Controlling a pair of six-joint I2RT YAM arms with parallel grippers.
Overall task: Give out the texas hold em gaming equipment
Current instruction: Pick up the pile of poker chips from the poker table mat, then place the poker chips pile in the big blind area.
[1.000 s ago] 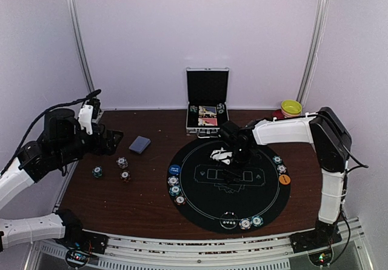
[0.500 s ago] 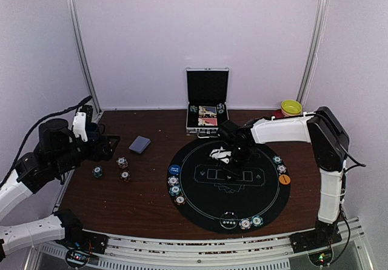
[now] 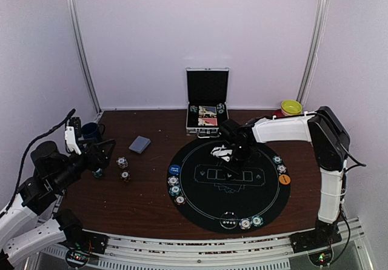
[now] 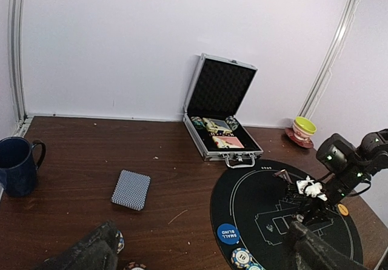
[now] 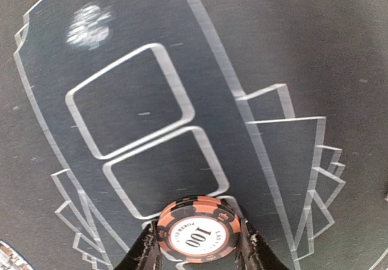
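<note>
Red-orange with a striped rim and marked 100, the poker chip is pinched between my right fingers, one on each side, over the printed card boxes of the black mat. My left fingers are spread wide, low over the tabletop at the left, loose chips just beside them. The card deck and blue mug lie near; the open silver case stands behind the mat.

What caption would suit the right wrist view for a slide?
Right jaws holding a red poker chip marked 100 over the white card outlines of the black mat.
</note>
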